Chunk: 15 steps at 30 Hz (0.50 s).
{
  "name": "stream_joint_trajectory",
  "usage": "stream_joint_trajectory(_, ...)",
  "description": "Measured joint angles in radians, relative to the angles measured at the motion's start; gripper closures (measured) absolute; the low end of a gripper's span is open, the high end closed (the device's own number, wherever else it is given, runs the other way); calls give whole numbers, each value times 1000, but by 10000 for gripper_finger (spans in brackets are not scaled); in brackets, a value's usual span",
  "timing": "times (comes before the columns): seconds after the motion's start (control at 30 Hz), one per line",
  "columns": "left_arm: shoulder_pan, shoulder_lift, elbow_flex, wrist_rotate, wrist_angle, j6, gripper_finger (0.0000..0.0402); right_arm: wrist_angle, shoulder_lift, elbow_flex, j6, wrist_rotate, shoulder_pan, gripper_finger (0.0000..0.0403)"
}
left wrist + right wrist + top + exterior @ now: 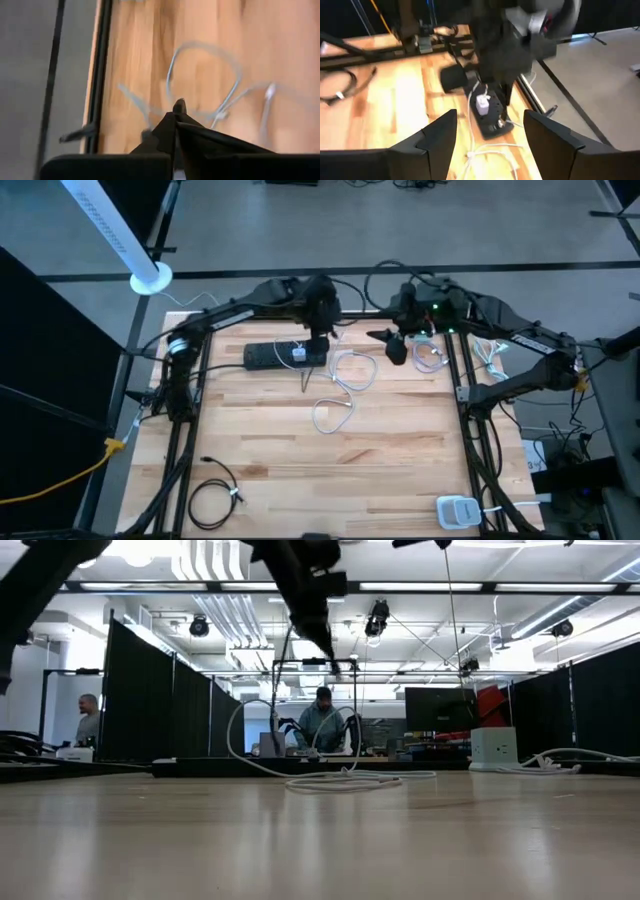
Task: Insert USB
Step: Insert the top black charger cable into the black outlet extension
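Looking straight down first: wooden table (300,450) with a black power strip (285,355) lying near the far edge, white charger block (298,354) plugged into it. White USB cable (345,380) looping loose on the wood just right of the strip. Left gripper (318,330) moving right over the strip's right end, fingers pinched together. Right gripper (395,343) a bit further right, near the cable loops, not touching them. Coiled black cable (215,498) down at the near left corner, small white box (458,511) at the near right. No brand or writing readable anywhere.

Table-level view: bare tabletop up close, then the white cable (340,778) coiled in the middle distance, strip (220,768) a dark bar behind it. One dark arm (305,590) coming down from above. White multi-socket cube (493,748) off to the right. Two people (322,720) in the room behind. Nothing legible here either.

Left wrist view: dark fingers (175,125) shut tight to a point, nothing visibly between them. Cable (210,85) lying on the wood beyond the tips, blurry.

Right wrist view: two fingers (442,135) spread well apart, holding nothing. Strip (487,112) and its white charger (483,104) sitting ahead of the gap, cable end (490,152) trailing between the fingers. Other arm (505,45) hanging over the strip.
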Motion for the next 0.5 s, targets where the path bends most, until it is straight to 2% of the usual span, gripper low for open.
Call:
stream_joint_trajectory(0.23,3,143,63,-49,-124,124,401,4,-28,1,81,-5,22,187)
stream_joint_trajectory(0.5,4,189,37,-83,-141,91,401,10,-28,1,151,-4,29,186)
